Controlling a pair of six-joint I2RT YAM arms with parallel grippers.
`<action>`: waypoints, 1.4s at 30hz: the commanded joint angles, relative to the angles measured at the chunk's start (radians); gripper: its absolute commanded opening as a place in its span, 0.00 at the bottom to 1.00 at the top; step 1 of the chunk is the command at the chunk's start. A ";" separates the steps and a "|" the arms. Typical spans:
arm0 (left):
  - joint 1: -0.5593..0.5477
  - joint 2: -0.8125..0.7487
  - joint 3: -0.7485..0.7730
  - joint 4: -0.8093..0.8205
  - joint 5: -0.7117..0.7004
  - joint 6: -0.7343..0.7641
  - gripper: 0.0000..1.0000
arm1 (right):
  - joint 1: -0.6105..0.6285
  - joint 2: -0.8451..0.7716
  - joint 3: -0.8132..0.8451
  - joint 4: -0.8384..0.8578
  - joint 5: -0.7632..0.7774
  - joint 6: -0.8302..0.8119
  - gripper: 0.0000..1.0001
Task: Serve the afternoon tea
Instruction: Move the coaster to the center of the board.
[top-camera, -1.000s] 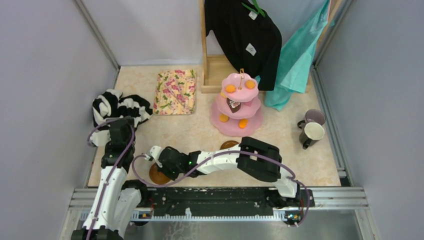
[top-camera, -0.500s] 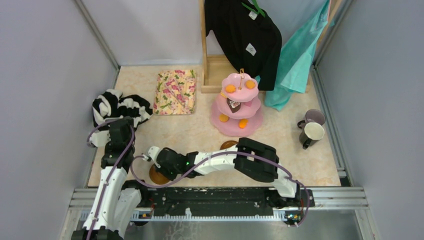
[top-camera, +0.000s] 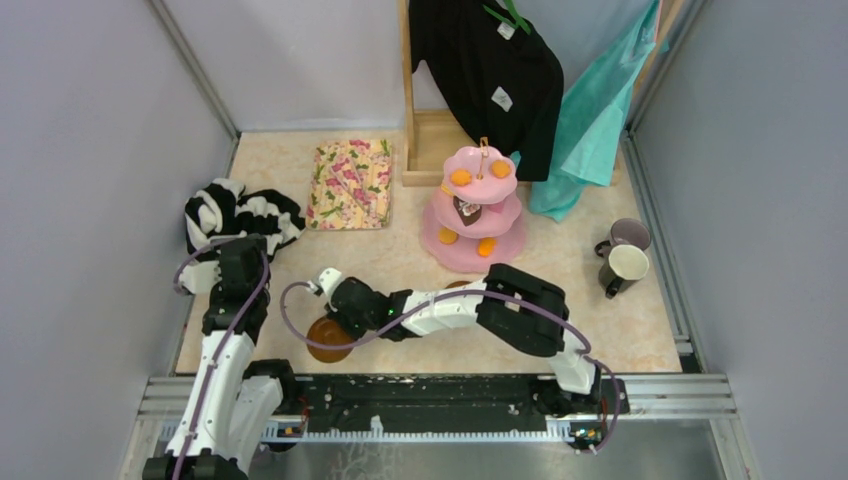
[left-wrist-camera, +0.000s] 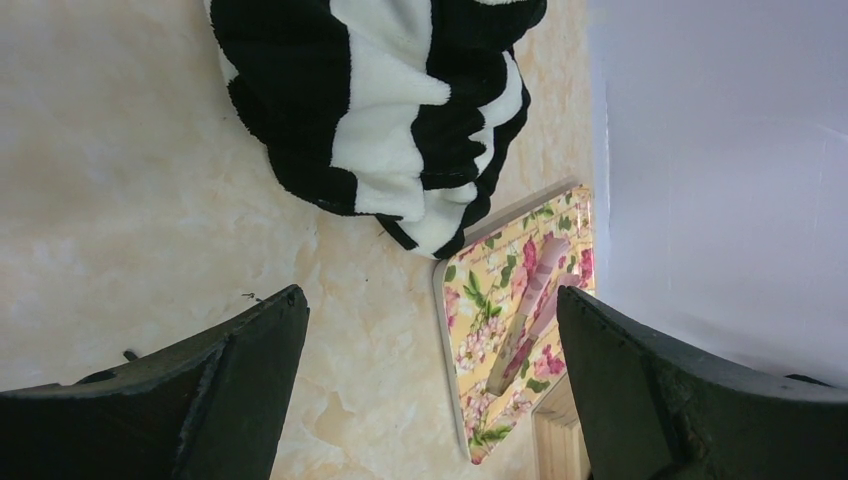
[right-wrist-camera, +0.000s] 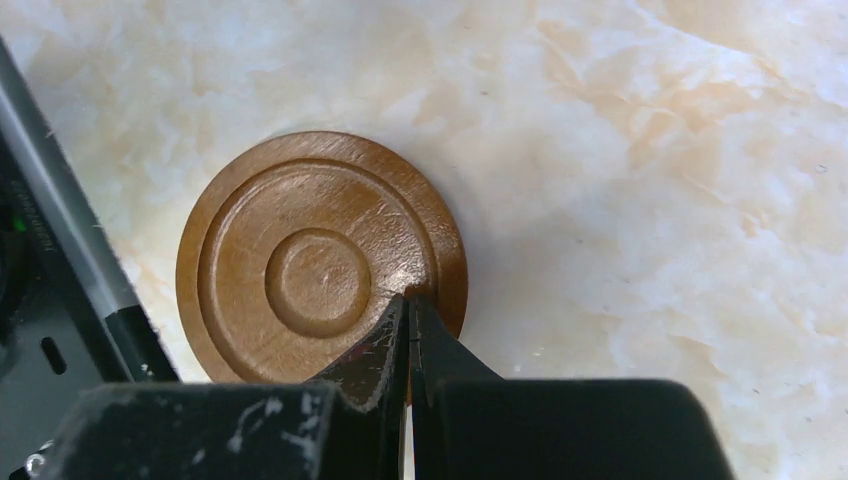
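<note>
A round brown saucer (right-wrist-camera: 300, 260) lies on the marble table near the front left edge. My right gripper (right-wrist-camera: 410, 300) is shut on its near rim; from above, the right gripper (top-camera: 338, 322) reaches leftward over the saucer (top-camera: 322, 342). The pink three-tier cake stand (top-camera: 510, 245) stands mid-table with orange pastries (top-camera: 461, 177) and a brown one on its tiers. A lilac mug (top-camera: 628, 235) and a cream mug (top-camera: 625, 265) sit at the right. My left gripper (left-wrist-camera: 430, 320) hangs open over bare table at the left gripper's spot (top-camera: 238, 245) by the striped garment.
A black-and-white striped garment (top-camera: 240, 212) lies bunched at the left, with a floral-print tray (top-camera: 350, 185) behind it. A wooden rack with a black garment (top-camera: 490, 70) and a teal cloth (top-camera: 600, 110) stands at the back. The metal rail (right-wrist-camera: 60, 260) borders the saucer.
My right gripper has shifted to the right and a little away from the front edge, and the saucer has come along with it. The left arm has stayed still.
</note>
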 joint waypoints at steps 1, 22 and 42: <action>0.010 0.003 0.036 0.004 -0.013 0.010 0.99 | -0.053 -0.006 -0.078 -0.117 0.076 0.018 0.00; 0.014 0.025 0.027 0.011 0.011 0.002 0.98 | -0.221 -0.122 -0.269 -0.115 0.118 0.108 0.00; 0.013 0.041 0.026 0.017 0.040 -0.004 0.98 | -0.306 -0.229 -0.408 -0.118 0.121 0.123 0.00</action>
